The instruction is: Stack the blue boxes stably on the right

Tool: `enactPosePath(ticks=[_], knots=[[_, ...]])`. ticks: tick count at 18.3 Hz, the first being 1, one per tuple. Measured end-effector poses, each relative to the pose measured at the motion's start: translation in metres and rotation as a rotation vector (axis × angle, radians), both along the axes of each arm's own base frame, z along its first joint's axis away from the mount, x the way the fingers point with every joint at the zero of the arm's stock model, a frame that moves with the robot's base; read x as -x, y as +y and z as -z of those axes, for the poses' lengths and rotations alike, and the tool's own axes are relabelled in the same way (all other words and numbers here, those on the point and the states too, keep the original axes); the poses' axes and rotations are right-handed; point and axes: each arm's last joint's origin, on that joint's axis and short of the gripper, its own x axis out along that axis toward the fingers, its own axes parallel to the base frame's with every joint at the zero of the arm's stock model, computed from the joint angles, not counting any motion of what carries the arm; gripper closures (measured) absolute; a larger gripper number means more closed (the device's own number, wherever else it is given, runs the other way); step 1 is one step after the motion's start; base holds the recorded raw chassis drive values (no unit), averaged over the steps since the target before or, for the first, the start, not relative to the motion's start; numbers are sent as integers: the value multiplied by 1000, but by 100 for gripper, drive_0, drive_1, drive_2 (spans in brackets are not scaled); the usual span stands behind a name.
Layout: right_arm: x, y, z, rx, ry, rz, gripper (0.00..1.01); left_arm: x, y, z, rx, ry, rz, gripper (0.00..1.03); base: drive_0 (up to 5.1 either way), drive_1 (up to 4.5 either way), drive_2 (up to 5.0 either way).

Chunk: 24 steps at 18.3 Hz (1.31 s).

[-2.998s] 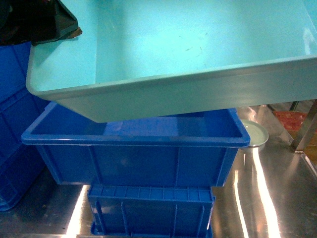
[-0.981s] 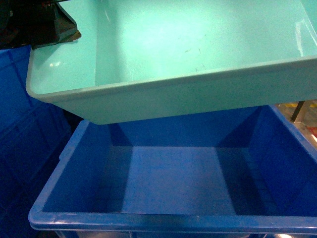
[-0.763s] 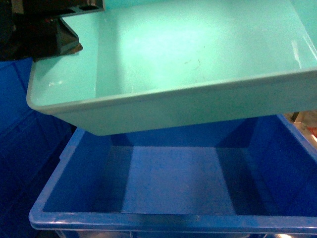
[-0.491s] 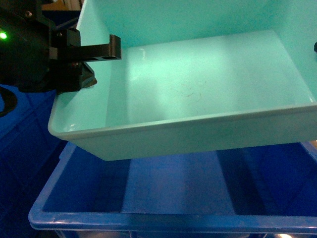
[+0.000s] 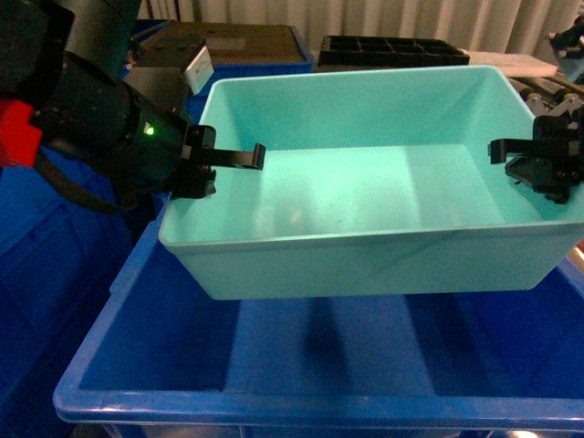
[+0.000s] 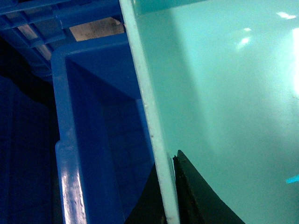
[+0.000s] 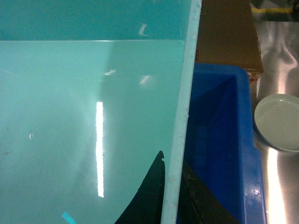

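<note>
Turquoise tub (image 5: 365, 192) was held level above the open blue tub (image 5: 274, 401), not yet seated in it. Left gripper (image 5: 205, 164) had its fingers clamped on the tub's left wall, one finger inside, one outside; right gripper (image 5: 534, 160) gripped the right wall the same way. Judged mid-task: lift and alignment looked done; lowering it into the blue tub, release and a stability check remained. A plate (image 7: 278, 121) sat on the bench just right of the blue tub.
</note>
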Motion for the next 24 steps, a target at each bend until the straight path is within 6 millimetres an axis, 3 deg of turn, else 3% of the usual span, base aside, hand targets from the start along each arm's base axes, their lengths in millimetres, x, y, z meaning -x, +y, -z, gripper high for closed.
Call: enactPosePath(ticks=[4, 10, 14, 17, 24], knots=[[-6, 6, 33, 7, 109, 7, 94, -14, -3, 32, -72, 83, 11, 101, 0, 0, 0], [-5, 11, 57, 24, 157, 6, 94, -16, -7, 61, -90, 138, 17, 101, 0, 0, 0], [-11, 12, 79, 44, 208, 5, 94, -22, -4, 92, -95, 201, 7, 101, 0, 0, 0], [-22, 16, 69, 51, 162, -5, 94, -32, -3, 83, -80, 163, 1, 100, 0, 0, 0], [-24, 16, 78, 62, 193, -5, 94, -35, -1, 90, -87, 185, -5, 100, 0, 0, 0]])
